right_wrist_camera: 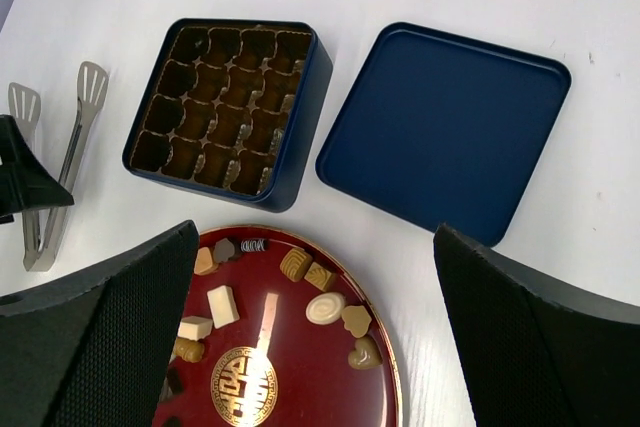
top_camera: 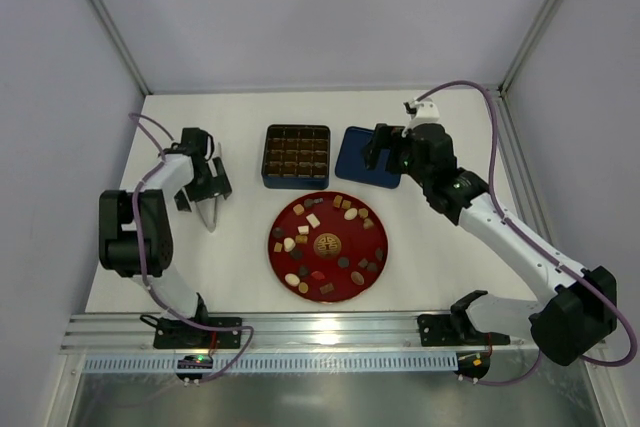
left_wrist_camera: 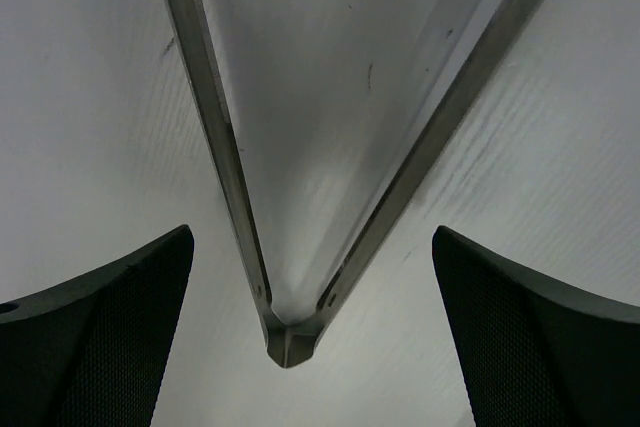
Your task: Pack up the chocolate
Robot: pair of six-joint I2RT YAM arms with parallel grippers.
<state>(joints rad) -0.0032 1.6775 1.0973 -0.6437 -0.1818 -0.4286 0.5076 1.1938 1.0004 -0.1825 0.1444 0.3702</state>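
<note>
Several small pieces of chocolate [top_camera: 313,219], dark brown, tan and cream, lie scattered on a round red plate [top_camera: 384,247] in the middle of the table. In the right wrist view the same chocolate [right_wrist_camera: 326,308] sits on the plate [right_wrist_camera: 310,367] below my open right gripper [right_wrist_camera: 315,229]. That right gripper [top_camera: 385,152] hovers over the blue lid [top_camera: 352,169]. My left gripper [top_camera: 205,192] is open at the left. It stands over metal tongs [left_wrist_camera: 290,342], which lie between its fingers [left_wrist_camera: 100,337] untouched.
A dark blue square box [top_camera: 297,184] with a brown grid of cells stands behind the plate; its wall [right_wrist_camera: 300,147] and the lid [right_wrist_camera: 445,127] beside it show in the right wrist view. The tongs [right_wrist_camera: 70,147] lie left of the box. Enclosure walls ring the table.
</note>
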